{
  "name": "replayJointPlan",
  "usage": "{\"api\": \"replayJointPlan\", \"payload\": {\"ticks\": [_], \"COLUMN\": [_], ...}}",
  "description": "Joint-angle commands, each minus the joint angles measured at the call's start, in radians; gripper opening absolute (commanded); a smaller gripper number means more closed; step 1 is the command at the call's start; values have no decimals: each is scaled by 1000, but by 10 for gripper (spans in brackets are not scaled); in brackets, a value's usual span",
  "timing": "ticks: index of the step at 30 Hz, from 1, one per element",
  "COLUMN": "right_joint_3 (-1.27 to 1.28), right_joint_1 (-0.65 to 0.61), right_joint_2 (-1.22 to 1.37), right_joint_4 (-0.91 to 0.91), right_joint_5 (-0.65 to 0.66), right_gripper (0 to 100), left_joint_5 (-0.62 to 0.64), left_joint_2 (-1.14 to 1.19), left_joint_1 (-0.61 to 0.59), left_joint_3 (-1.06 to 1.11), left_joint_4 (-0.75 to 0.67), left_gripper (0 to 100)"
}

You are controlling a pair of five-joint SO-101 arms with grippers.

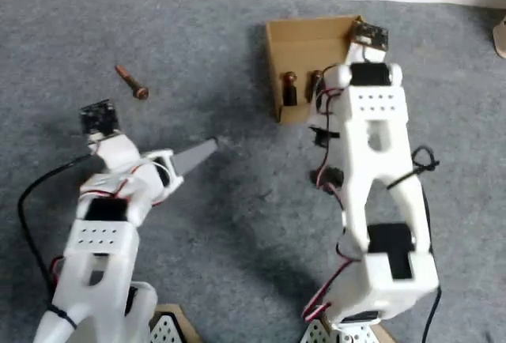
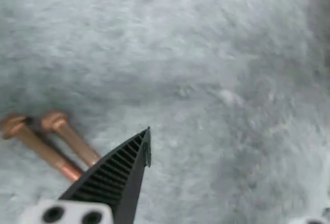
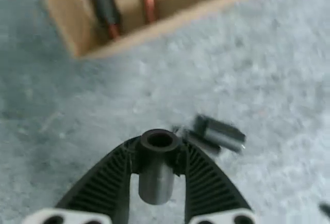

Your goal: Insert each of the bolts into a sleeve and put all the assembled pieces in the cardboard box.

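**Holding a sleeve, with the bolts over by the other arm**

Your right fingers are clenched on a dark sleeve, its open bore facing the wrist camera, near the cardboard box. Your left fingers are spread and hold nothing. Two bolts lie flat on the carpet, side by side, just beside them. The left arm is much the nearer. A third bolt lies farther off.

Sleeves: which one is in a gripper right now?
The sleeve held upright in the right gripper, its open end up. The loose sleeves lie on their sides on the carpet, untouched.
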Motion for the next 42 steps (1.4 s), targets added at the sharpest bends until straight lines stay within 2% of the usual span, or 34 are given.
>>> {"api": "replayJointPlan", "payload": {"ticks": [1,4,8,10,18,23,25,33,38,42], "right_joint_3": [137,315,547,645,898,1043,1095,1250,1280,1302], "right_joint_1": [-41,-53,-59,-64,-96,-104,-104,-102,-102,-102], "right_joint_2": [-170,-271,-397,-453,-648,-768,-816,-951,-966,-966], "right_joint_4": [-153,-295,-492,-565,-728,-831,-865,-944,-969,-1004], "right_joint_5": [9,-9,-48,-49,-189,-196,-196,-190,-190,-190], "right_gripper": [5,5,5,5,5,5,5,5,5,5], "left_joint_5": [18,21,51,75,137,152,216,425,517,529], "left_joint_2": [-15,-15,-15,-13,-13,64,136,387,463,492], "left_joint_1": [-36,-36,-39,-39,-39,-42,-73,-142,-214,-268], "left_joint_3": [-137,-257,-378,-406,-417,-461,-503,-570,-562,-562], "left_joint_4": [117,278,396,430,453,575,612,611,529,539], "left_gripper": [538,538,538,538,537,537,537,540,539,539]}}
